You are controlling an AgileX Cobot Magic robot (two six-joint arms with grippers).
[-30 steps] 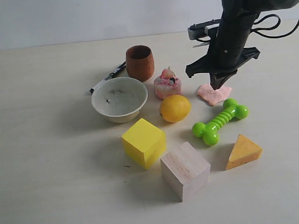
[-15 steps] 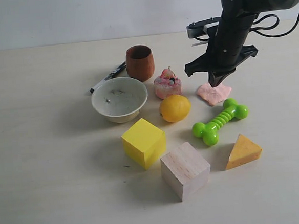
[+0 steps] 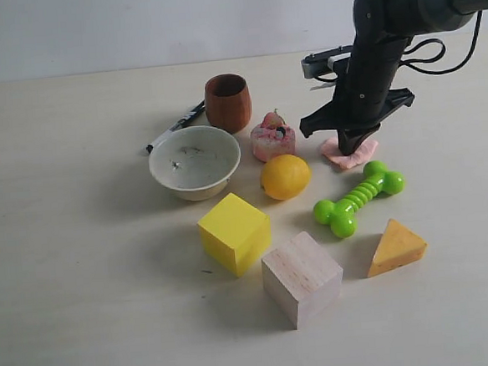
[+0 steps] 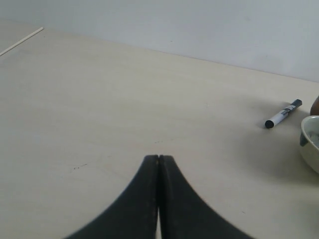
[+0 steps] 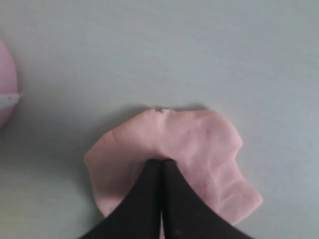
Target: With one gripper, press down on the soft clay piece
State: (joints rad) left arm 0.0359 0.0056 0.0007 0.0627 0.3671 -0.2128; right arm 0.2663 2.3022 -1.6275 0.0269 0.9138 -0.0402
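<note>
The soft clay piece [image 3: 356, 152] [image 5: 199, 149] lies flat on the table at the right, a thin pale pink patty with ragged edges. My right gripper [image 3: 350, 148] [image 5: 161, 162] is shut, and its joined tips rest on the middle of the clay. The black right arm hides part of the patty in the exterior view. My left gripper [image 4: 158, 158] is shut with nothing in it, over bare table, and does not show in the exterior view.
A pink-and-white cake-shaped chunk [image 3: 273, 138], a lemon [image 3: 285, 177] and a green dumbbell toy [image 3: 360, 197] lie near the clay. Further off are a white bowl [image 3: 195, 161], brown cup [image 3: 227, 102], marker [image 3: 175, 125] [image 4: 282, 114], yellow cube [image 3: 235, 232], wooden cube [image 3: 302, 278] and orange wedge [image 3: 396, 248].
The right gripper has come down from just above the clay onto it, and the arm has leaned a little to the left. Nothing else has moved.
</note>
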